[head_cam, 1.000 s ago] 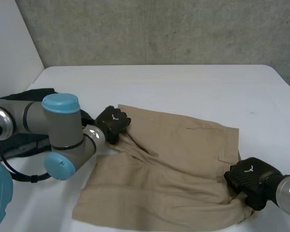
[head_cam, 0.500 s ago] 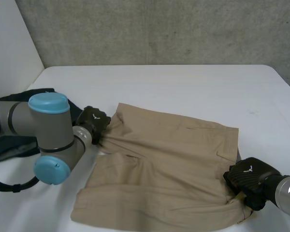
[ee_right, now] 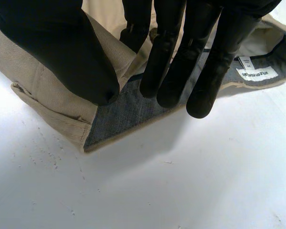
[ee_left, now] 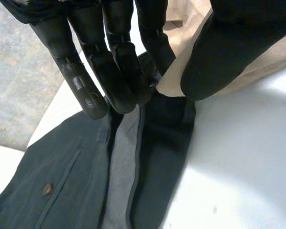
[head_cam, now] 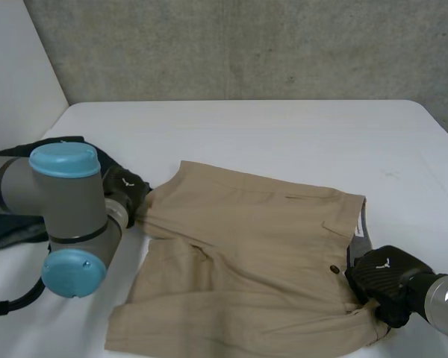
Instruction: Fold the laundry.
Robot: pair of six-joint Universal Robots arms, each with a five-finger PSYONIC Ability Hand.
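Tan shorts, spread with some wrinkles across the near middle of the white table. Pinched at the far-left corner between fingers and thumb of the left hand, clamped at the near-right waistband corner by the right hand. Likely to slip from the thin left pinch if tugged hard, and liable to catch the dark garment lying just beneath that hand.

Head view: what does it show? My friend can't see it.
Tan shorts lie spread on a white table. The left hand pinches their left edge, the right hand their right edge. A dark garment lies by the left arm.
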